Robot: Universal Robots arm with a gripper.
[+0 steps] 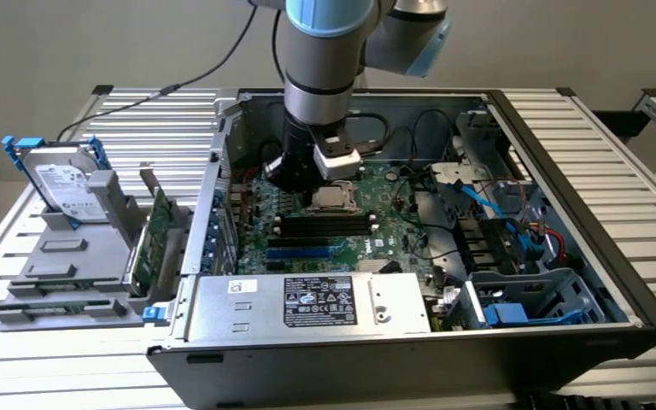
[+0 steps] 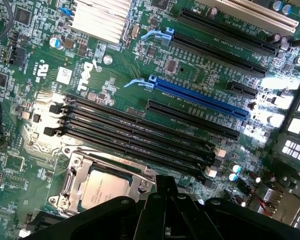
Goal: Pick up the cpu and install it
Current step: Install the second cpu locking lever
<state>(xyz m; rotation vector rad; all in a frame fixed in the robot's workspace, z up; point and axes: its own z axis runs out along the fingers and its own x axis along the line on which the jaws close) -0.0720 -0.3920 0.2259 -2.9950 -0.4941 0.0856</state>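
Closest to the exterior camera runs the front wall of the open computer case, with the power supply just behind it, its black label too small to read. Inside the case lie the green motherboard, a nest of cables at about three o'clock and a blue-grey drive cage at five o'clock. The arm comes down from twelve o'clock into the case with little room around it. Its gripper hangs just above the cpu, fingers fully shut and holding nothing. In the wrist view the cpu sits in its metal-framed socket beside four black memory slots; "DELL" is printed white on the board. Outside the case, at nine o'clock, a grey rack holds a labelled hard drive in a blue frame and a green circuit card on edge.
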